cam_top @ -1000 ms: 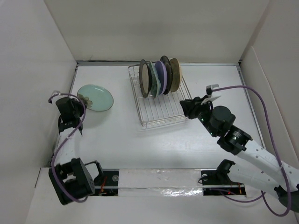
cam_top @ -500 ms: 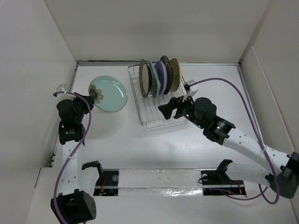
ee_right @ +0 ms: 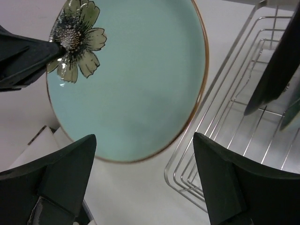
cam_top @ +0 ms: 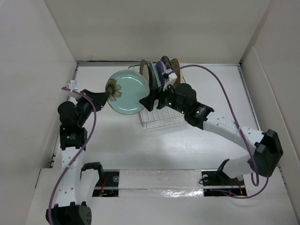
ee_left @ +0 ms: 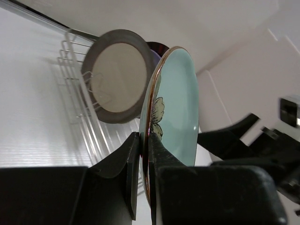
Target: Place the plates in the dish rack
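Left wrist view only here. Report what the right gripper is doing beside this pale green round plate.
Observer: The right gripper is wide open, fingers spread before the face of the pale green round plate.
Operator: Give its position against the silver wire dish rack.
Observer: From above, it hangs mostly left of the rack, its right part overlapping the rack's left edge.
Operator: List what stands behind the dark-rimmed silver plate.
Observer: More plates on edge, a tan round plate rightmost.
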Controlling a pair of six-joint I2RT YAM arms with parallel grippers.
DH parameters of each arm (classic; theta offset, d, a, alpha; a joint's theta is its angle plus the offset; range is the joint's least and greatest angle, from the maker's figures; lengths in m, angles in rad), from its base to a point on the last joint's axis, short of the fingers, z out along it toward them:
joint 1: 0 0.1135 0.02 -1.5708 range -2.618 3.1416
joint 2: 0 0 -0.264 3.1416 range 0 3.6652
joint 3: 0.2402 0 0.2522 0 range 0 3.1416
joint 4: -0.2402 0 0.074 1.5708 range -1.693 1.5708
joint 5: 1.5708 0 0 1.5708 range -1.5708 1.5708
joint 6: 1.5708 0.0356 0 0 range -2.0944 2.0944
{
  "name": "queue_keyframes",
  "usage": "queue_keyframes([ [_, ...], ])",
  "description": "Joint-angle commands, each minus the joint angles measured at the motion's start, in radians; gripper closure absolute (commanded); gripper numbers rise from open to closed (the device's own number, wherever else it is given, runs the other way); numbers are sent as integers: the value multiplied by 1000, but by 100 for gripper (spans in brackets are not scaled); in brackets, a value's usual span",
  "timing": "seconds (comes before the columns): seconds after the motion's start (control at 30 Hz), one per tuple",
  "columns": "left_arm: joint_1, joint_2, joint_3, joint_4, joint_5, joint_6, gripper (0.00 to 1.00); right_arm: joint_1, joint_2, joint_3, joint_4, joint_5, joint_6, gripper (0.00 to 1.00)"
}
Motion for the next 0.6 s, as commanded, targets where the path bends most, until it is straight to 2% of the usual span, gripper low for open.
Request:
queue_keyframes([
  [0.0,-16,-51,66,229,125,-115,100,10,56,65,60,-40,11,10],
  [0.13,-43,-60,67,264,170,-170,100,10,83,60,77,32,19,12],
  [0.27,-62,-55,72,278,191,-184,100,10,78,17,156,1,49,16],
  [0.37,-71,-51,58,293,203,-187,100,10,60,-35,245,0,74,39],
  [0.4,-71,-48,46,295,205,-181,100,10,55,-48,268,0,79,63],
  [0.5,-80,-39,24,285,199,-161,100,10,43,-82,345,-6,102,98],
  [0.57,-80,-31,26,243,173,-128,100,10,35,-89,382,-19,114,100],
])
